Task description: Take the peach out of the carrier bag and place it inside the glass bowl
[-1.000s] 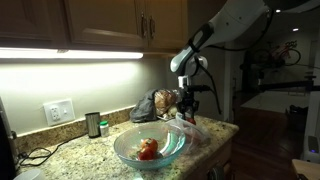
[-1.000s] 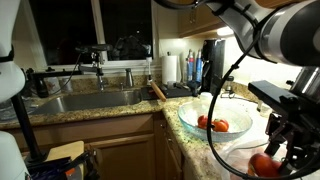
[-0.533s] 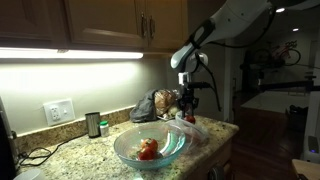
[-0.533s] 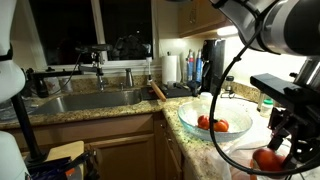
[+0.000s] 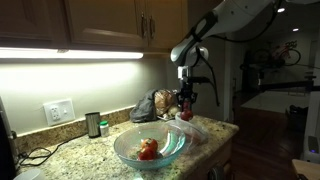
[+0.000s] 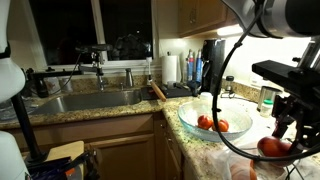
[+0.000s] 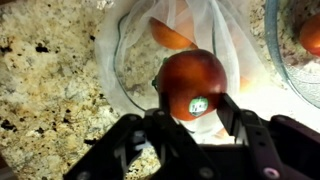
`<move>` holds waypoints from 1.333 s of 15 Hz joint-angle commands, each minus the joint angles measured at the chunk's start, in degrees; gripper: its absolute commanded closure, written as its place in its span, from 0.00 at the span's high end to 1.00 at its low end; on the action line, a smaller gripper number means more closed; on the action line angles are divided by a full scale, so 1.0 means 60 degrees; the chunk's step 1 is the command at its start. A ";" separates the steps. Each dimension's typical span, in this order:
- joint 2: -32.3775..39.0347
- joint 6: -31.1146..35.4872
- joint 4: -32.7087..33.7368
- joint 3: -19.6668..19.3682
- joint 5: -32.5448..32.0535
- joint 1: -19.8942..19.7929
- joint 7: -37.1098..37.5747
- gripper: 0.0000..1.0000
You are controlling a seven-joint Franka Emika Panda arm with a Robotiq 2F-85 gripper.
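Observation:
My gripper [image 7: 193,100] is shut on a red-orange peach [image 7: 190,82] with a small sticker, holding it above the open white carrier bag [image 7: 130,55]. Another orange fruit [image 7: 172,36] lies inside the bag. In both exterior views the peach [image 5: 185,114] [image 6: 272,147] hangs in the gripper [image 5: 185,110] [image 6: 280,140] above the bag [image 5: 196,130] on the granite counter. The glass bowl [image 5: 150,147] [image 6: 212,115] stands beside the bag and holds red fruits [image 5: 147,150] [image 6: 211,124]. Its rim shows at the right of the wrist view [image 7: 290,70].
A speckled granite counter [image 7: 50,90] carries everything. A brown paper bag [image 5: 152,104] and a small can [image 5: 93,124] stand near the wall. A sink [image 6: 90,100], bottles [image 6: 195,70] and a paper roll [image 6: 172,68] lie beyond the bowl. The counter edge [image 5: 225,140] is close.
My gripper has risen with the peach, lifting it higher above the carrier bag. The bowl and bag have not moved.

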 commanded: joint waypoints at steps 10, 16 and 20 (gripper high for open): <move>-0.0904 -0.0915 -0.0087 0.0377 0.0663 -0.0145 -0.1186 0.26; -0.0826 -0.1508 -0.0014 0.0466 0.0954 -0.0143 -0.1841 0.26; -0.0752 -0.1826 0.0039 0.0557 0.1022 -0.0117 -0.2364 0.26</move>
